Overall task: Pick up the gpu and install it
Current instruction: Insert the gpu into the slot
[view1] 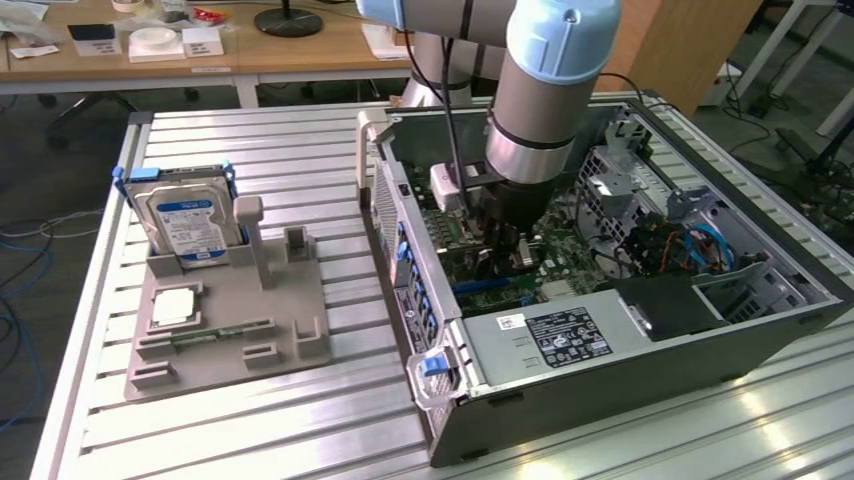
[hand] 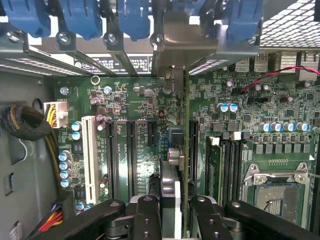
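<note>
GPU held on edge over the motherboard, not yet seated.

The gripper (hand: 172,212), at lower centre of the wrist view, is closed narrowly on the gpu (hand: 170,165), a thin card whose grey metal bracket (hand: 172,37) reaches the case's rear slots; green motherboard (hand: 135,100) with long black slots lies beneath, inside the grey steel computer case (view1: 601,390).

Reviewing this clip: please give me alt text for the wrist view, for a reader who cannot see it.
The gripper holds the gpu edge-on over a green motherboard inside an open computer case, its metal bracket up against the rear slot openings. Black expansion slots and one white slot run alongside the card, with blue slot latches along the case's rear edge.
</note>
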{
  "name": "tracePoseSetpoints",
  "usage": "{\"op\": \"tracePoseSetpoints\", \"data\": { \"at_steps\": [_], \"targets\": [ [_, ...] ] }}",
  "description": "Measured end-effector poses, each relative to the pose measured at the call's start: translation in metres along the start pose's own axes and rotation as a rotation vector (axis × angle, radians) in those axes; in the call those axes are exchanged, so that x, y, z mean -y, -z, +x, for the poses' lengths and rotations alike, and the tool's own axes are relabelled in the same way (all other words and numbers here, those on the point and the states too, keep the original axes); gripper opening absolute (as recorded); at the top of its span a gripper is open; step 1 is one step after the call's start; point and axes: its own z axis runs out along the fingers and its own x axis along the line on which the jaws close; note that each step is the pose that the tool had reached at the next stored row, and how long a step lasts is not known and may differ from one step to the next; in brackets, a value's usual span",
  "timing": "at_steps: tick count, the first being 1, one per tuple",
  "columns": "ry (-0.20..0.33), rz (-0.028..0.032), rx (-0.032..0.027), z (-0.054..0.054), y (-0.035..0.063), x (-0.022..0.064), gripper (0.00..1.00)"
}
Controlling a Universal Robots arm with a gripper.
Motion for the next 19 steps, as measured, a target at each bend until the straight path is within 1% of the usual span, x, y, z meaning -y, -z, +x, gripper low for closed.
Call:
{"op": "tracePoseSetpoints", "data": {
  "at_steps": [9,16,19],
  "targets": [
    [0.0,-0.0003,0.0001,0.0,-0.0059,-0.0003,0.28],
    [0.0,-0.0004,0.0,0.0,-0.007,-0.001,0.28],
    [0.0,-0.0004,0.0,0.001,-0.0127,-0.002,0.28]
  ]
}}
